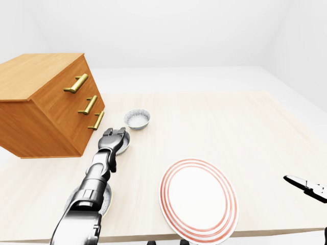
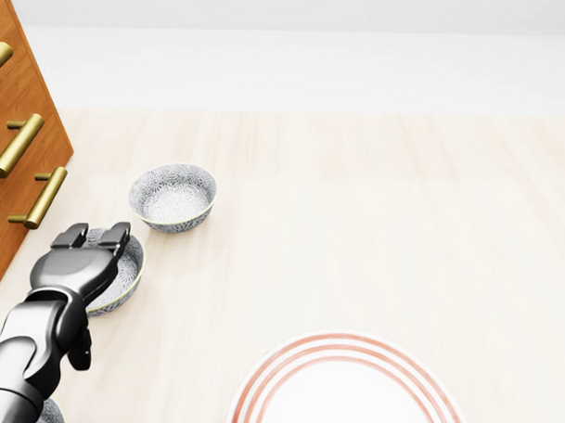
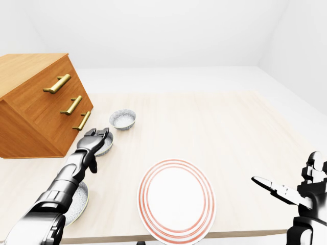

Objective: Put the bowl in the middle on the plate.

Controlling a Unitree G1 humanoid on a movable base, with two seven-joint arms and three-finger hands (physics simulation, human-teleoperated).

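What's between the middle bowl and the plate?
Nothing but bare tabletop separates the middle bowl from the plate, shown best in the head view.

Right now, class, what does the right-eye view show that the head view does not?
Only the right-eye view: the robot's right hand, low at the right, and the whole white plate with red rings. Only the head view: nothing of its own. Both: the left hand at the middle grey patterned bowl, the farther grey patterned bowl, the brown wooden drawer chest.
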